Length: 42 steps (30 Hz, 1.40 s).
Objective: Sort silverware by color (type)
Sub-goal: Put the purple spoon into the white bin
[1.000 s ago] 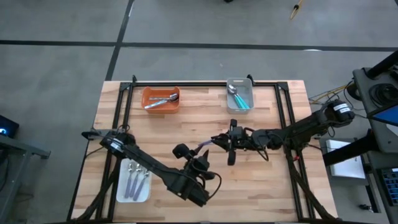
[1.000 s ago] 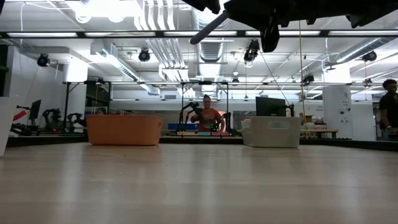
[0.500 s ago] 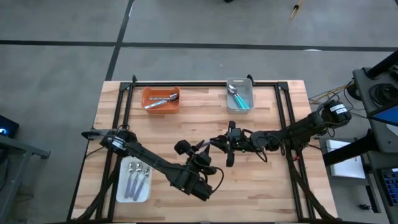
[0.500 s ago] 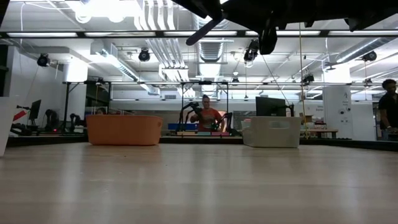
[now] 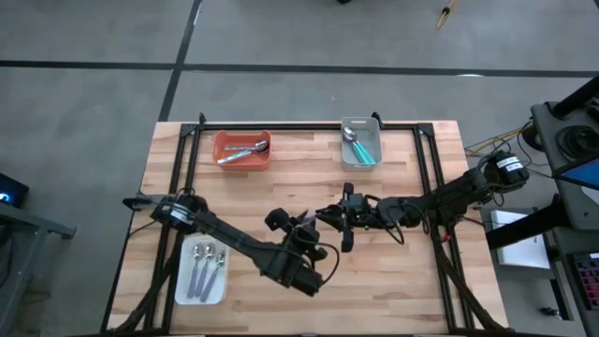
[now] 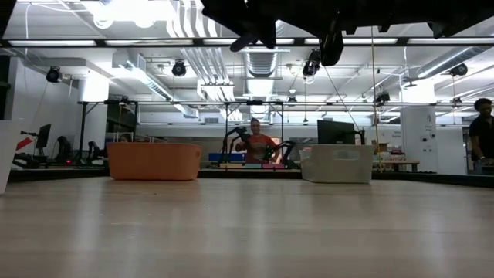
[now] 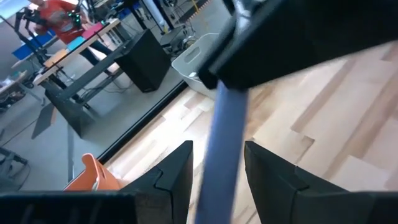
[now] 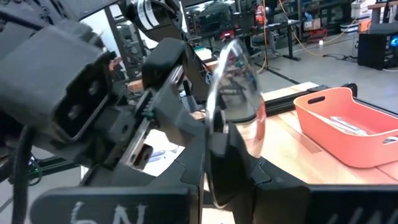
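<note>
Taking the orange tray (image 5: 242, 149) at the table's far edge as landmark: nearer the front and further left, a white tray (image 5: 203, 272) holds three lavender spoons (image 5: 204, 269). Right of the orange tray and toward mid-table, the left gripper (image 5: 304, 224) has its jaws spread around the handle of a lavender spoon (image 5: 308, 219) that the right gripper (image 5: 329, 212) clenches by its bowl end, above the tabletop. Silver spoons (image 5: 241, 152) lie in the orange tray, and teal spoons (image 5: 359, 146) lie in a grey tray (image 5: 361, 143) to its right.
</note>
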Each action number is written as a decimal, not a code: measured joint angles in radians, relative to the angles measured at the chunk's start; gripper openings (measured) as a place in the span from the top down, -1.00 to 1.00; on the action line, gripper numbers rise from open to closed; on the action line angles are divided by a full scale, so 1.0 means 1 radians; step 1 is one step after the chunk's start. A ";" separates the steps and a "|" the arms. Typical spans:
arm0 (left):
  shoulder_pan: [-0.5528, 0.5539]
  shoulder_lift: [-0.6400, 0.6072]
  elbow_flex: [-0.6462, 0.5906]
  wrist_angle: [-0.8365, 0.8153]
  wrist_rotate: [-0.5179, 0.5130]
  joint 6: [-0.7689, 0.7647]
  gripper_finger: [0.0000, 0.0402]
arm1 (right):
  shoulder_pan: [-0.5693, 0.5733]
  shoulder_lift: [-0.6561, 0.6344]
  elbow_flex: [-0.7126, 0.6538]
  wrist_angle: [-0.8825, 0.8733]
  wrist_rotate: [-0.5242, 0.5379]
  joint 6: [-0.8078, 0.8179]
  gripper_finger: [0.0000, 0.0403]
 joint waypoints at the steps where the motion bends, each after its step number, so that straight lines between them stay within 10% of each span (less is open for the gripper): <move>1: 0.004 0.000 0.000 0.000 -0.002 0.000 0.38 | 0.000 0.000 0.000 0.000 0.000 0.000 0.84; 23: 0.015 0.000 0.000 0.134 -0.030 0.139 0.38 | 0.000 0.000 0.000 -0.010 0.005 -0.012 0.84; 42: 0.017 0.000 0.000 0.159 -0.013 0.079 0.82 | 0.000 0.000 0.000 -0.018 0.004 -0.027 0.75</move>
